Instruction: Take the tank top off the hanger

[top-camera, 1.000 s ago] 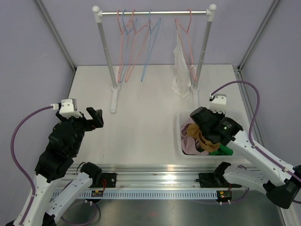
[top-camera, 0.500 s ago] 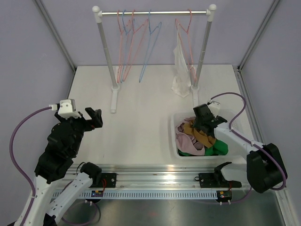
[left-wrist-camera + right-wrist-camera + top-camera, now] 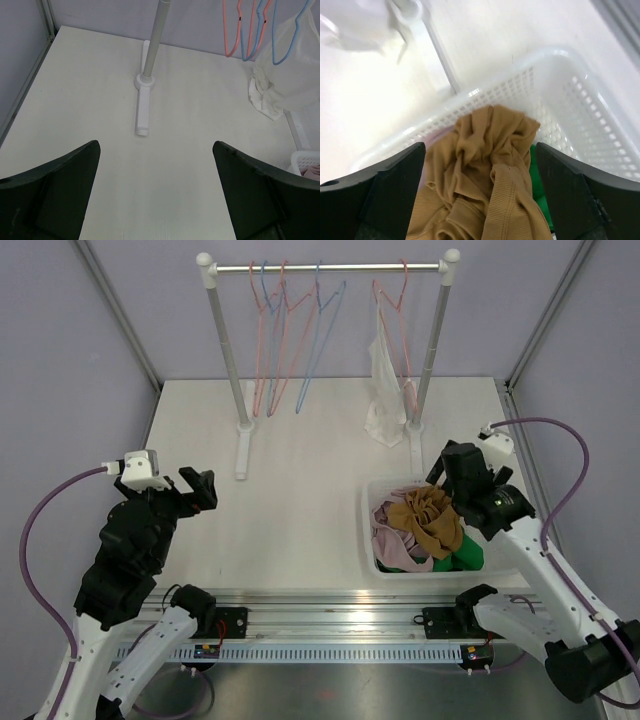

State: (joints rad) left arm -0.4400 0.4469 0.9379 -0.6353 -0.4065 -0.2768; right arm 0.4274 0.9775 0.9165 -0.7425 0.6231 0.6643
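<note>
The bench [image 3: 320, 440] is a matte, off-white slab. Its near edge is hidden only at its ends, behind the arms, in the top view.

On it, well ahead of both grippers, stands the rack [image 3: 325, 267]: a thin metal rail on two pale round posts with long flat feet. The left wrist view shows only one post, with its foot and part of the other foot, and the rail is cut off above.

The basket [image 3: 366, 525] is white perforated plastic with rounded corners. It sits directly under the right gripper [image 3: 479, 147], whose arm covers its right side from above.

The tank top [image 3: 383, 390] hangs far ahead of the right gripper and a little to its left, at the rail's right end, well apart from both grippers. It is thin, white and slightly see-through. Its hem lies crumpled on the bench by the right post's foot. From the left wrist it is cut off at the frame's right edge.

It hangs on a pink wire hanger [image 3: 395, 295]. Bare pink and blue wire hangers [image 3: 290, 330] are clustered toward the left post.

A tan ribbed garment [image 3: 490, 165] is bunched just below the right gripper. It hides most of a pink garment [image 3: 393, 540] and a green garment [image 3: 462, 558].

The left gripper [image 3: 155, 145] hovers over bare bench, jaws spread wide and empty. The right gripper's jaws are also wide apart and hold nothing. That wrist view is blurred toward its far corner.
</note>
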